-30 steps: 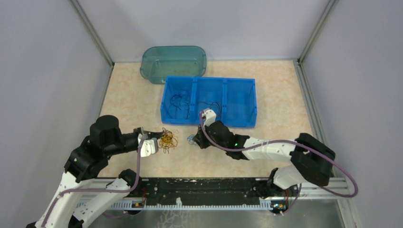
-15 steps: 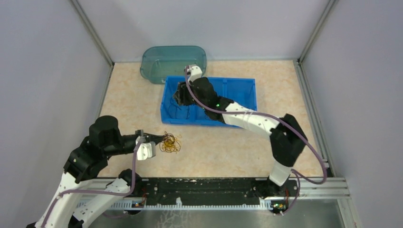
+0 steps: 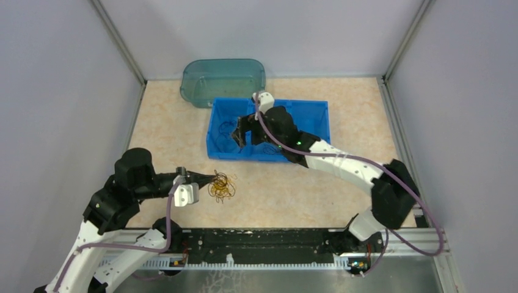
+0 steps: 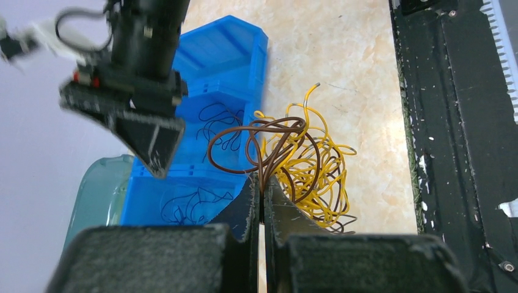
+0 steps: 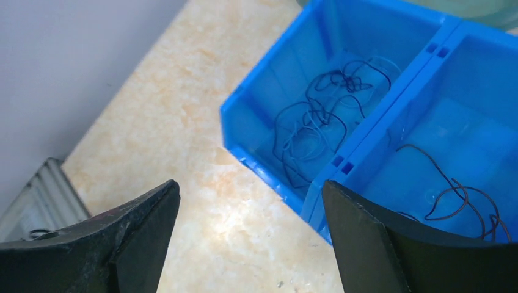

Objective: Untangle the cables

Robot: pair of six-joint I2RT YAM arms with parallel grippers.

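Your left gripper [image 3: 212,179] has its jaws pressed together on a brown wire [image 4: 264,160], pinching it right at the fingertips [image 4: 249,194] where it loops out of the yellow-orange clump [image 3: 222,187]. That clump hangs above the table [image 3: 287,189], near the front left corner of the blue bin [image 3: 310,129] but apart from it. Your right gripper [image 3: 242,130] hangs over the left part of the bin with its jaws spread wide and nothing between them. In the right wrist view, the left compartment holds a loose tangle of dark and pale blue wires [image 5: 311,128], and the middle compartment holds a thin dark wire [image 5: 455,195]. A translucent teal tub [image 3: 223,79] sits behind the bin, just beside its back left corner
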